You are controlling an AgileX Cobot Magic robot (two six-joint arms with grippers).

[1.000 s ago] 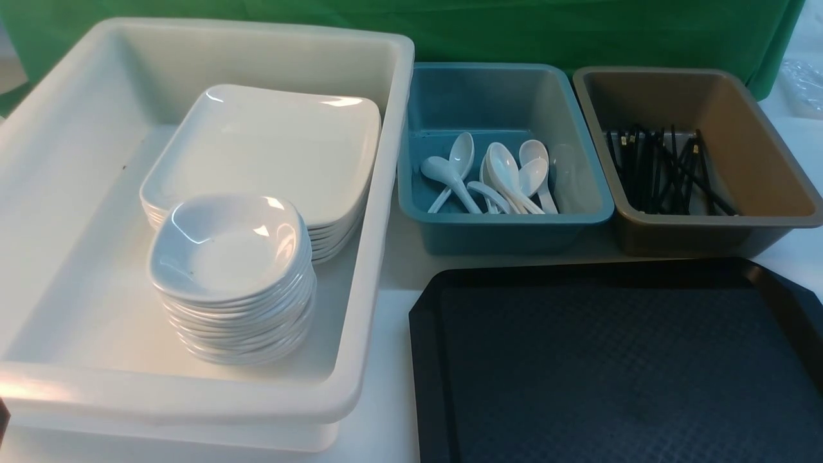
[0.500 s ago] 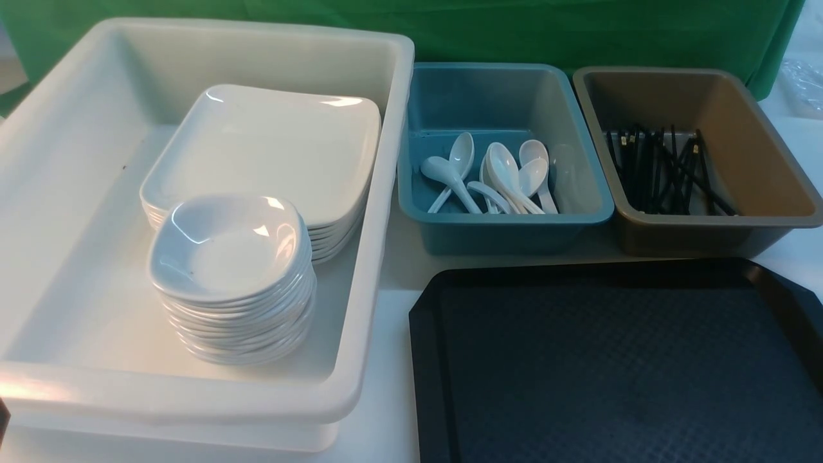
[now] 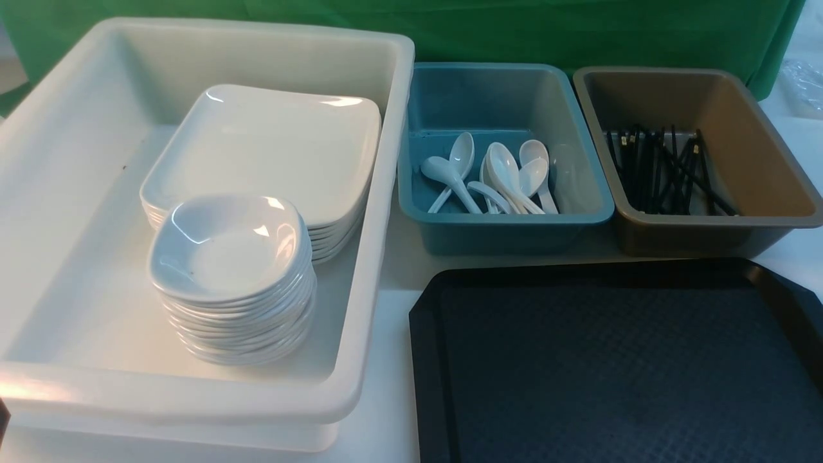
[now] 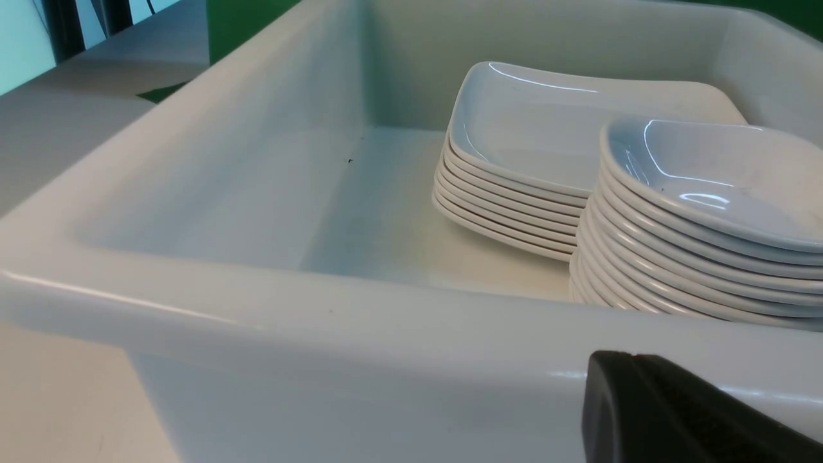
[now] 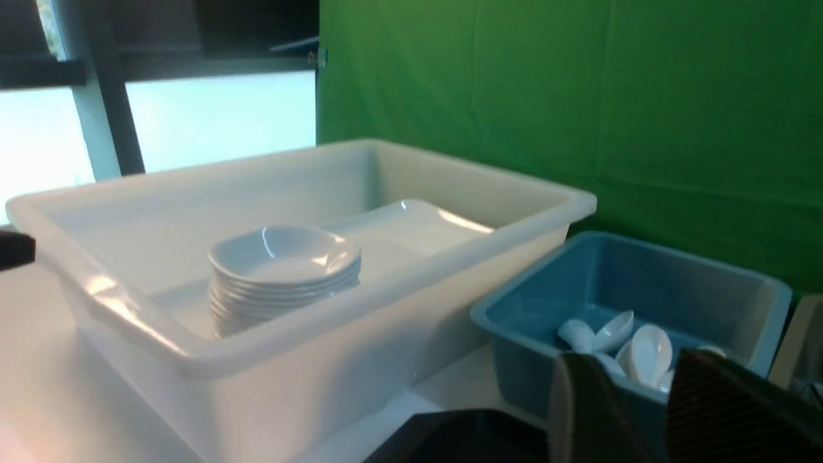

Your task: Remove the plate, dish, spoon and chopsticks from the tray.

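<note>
The black tray (image 3: 617, 366) lies at the front right, and its visible surface is bare. A stack of white plates (image 3: 270, 148) and a stack of small dishes (image 3: 228, 247) sit in the white bin (image 3: 193, 399). Several white spoons (image 3: 505, 173) lie in the blue bin (image 3: 508, 228). Black chopsticks (image 3: 662, 170) lie in the brown bin (image 3: 759, 154). Only the tip of my left gripper shows in the front view, at the left edge. My left gripper (image 4: 633, 360) is shut and empty, just outside the white bin's near wall (image 4: 386, 360). My right gripper (image 5: 633, 373) is open and empty, above the tray's corner (image 5: 463, 437) and facing the blue bin (image 5: 514, 347).
The three bins stand side by side along the back, with the white one filling the left half. A green cloth (image 3: 514, 26) hangs behind them. A strip of white table (image 3: 392, 386) runs between the white bin and the tray.
</note>
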